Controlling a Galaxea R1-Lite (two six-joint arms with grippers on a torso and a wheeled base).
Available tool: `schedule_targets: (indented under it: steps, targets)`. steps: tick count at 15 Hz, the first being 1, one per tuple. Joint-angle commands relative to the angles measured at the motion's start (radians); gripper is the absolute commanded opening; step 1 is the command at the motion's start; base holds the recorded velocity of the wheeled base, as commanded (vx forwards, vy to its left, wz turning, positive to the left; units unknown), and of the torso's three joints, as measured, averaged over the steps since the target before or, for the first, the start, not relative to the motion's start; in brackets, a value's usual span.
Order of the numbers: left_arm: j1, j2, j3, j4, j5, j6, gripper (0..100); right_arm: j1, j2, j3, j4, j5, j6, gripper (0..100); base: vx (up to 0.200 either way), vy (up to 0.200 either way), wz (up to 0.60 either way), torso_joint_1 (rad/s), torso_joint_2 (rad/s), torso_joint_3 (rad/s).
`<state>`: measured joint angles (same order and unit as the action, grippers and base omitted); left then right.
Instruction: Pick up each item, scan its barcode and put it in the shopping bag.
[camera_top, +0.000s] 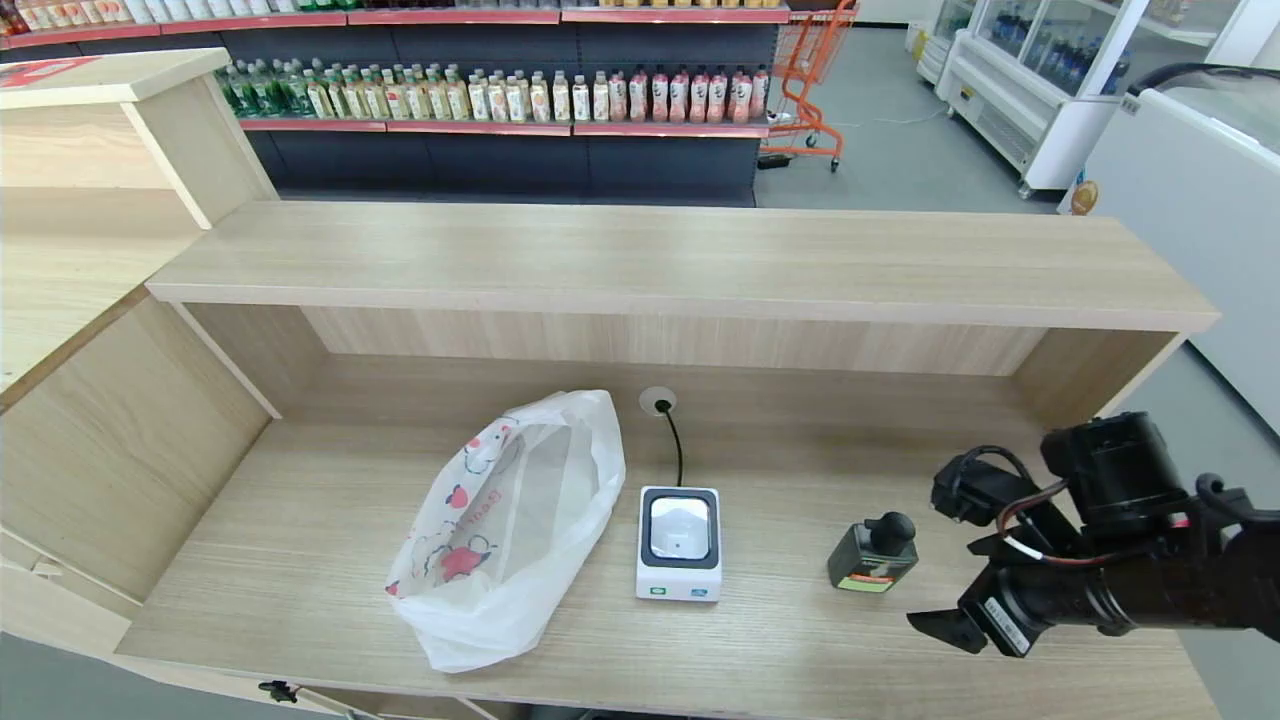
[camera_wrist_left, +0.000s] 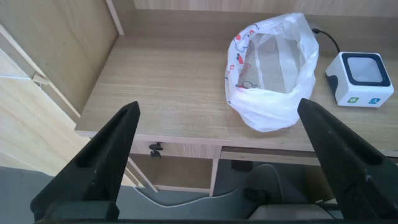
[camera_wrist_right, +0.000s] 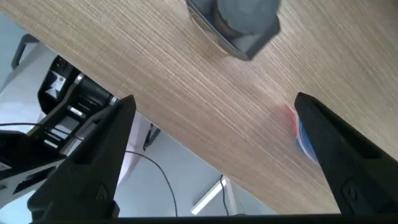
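Right fingers (camera_wrist_right: 87, 162) and left fingers (camera_wrist_left: 99, 162) gape empty; lower the right squarely astride the bottle (camera_top: 872, 555) before closing.

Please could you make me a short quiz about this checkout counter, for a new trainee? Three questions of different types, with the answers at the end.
1. True or false: the dark bottle lies inside the shopping bag.
2. What stands on the counter between the bag and the bottle? A) scanner B) basket C) cup
3. Are the jaws of the right gripper open or shut?
Key: 1 false, it is on the counter; 2 A; 3 open.
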<state>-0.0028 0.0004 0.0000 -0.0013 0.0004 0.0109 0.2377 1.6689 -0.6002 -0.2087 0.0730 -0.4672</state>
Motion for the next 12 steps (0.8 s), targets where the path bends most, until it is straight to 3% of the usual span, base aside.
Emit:
schedule_targets:
  steps: [1,5,9,12]
  targets:
    - [0.000,0.000,0.000,0.000,0.001,0.000,100,0.034,0.104,-0.024,-0.035,-0.002,-0.007,100,0.000,0.000,0.00,0.000,0.00,0.000]
    - [0.001,0.000,0.000,0.000,0.000,0.000,100,0.034,0.226,-0.033,-0.196,-0.005,-0.096,100,0.000,0.000,0.00,0.000,0.00,0.000]
    - [0.000,0.000,0.000,0.000,0.000,0.000,100,0.054,0.322,-0.085,-0.268,0.001,-0.110,100,0.000,0.000,0.00,0.000,0.00,0.000]
    - [0.000,0.000,0.000,0.000,0.000,0.000,100,0.061,0.379,-0.116,-0.340,0.060,-0.110,100,0.000,0.000,0.00,0.000,0.00,0.000]
